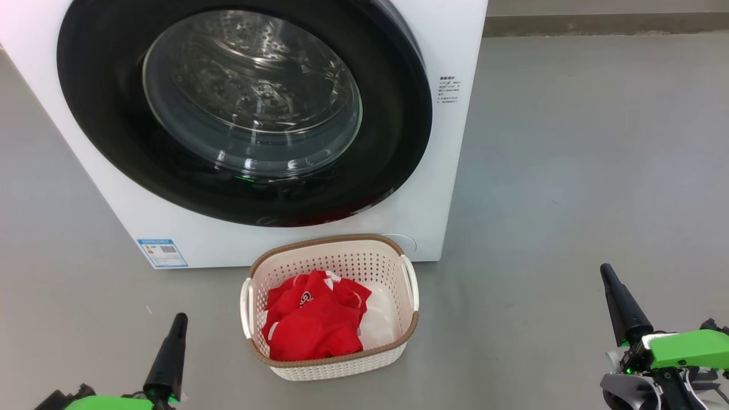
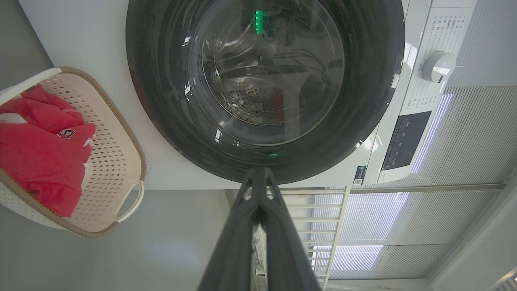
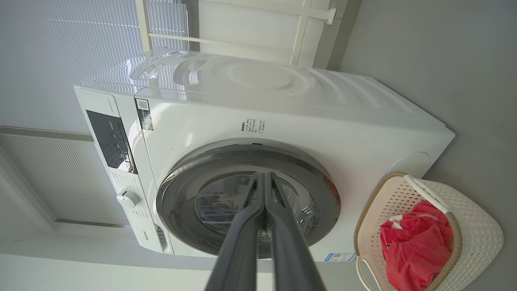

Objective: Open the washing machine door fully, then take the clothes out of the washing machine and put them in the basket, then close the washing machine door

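Clothes [image 1: 316, 322]: red, bunched inside the basket [image 1: 342, 370], toward its left side. Basket stands on the floor [image 1: 569, 199] just in front of the washing machine [image 1: 450, 171]. Washing machine door [image 1: 102, 114] flush against the front. Left end effector [image 1: 180, 319] and right end effector [image 1: 606, 270]: fingers pressed together, empty, either side of the basket, apart from it.

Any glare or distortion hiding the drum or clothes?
Head view: sharp, highlights on the washing machine door, clothes clear. Left wrist view: wide-angle bending, green reflection in that door. Right wrist view: blind stripes mirrored on the washing machine.
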